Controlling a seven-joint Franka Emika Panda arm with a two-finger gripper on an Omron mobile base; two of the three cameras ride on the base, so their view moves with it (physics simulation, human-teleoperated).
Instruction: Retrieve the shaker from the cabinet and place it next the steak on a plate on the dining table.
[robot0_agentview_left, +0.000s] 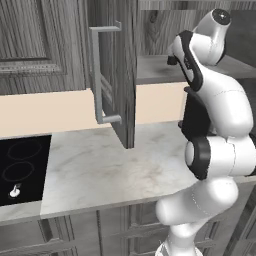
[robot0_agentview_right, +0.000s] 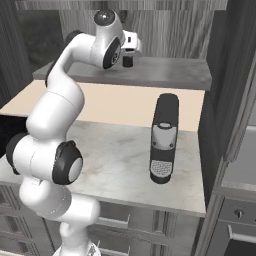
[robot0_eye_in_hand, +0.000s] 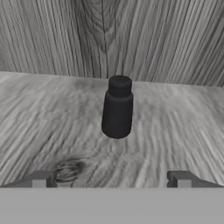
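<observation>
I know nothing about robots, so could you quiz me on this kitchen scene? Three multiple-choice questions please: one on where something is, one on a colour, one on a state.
1. Where does the shaker stand?
A. on the cabinet shelf
B. on the hob
C. in a drawer

2. What colour is the shaker?
A. white
B. black
C. orange

3. How is the tool right now?
A. shut on the shaker
B. shut and empty
C. open, short of the shaker

Answers:
1 A, it stands upright on the wood-grain shelf before the back wall.
2 B, body and cap are both black.
3 C, its two tips stand wide apart with the shaker beyond them.
</observation>
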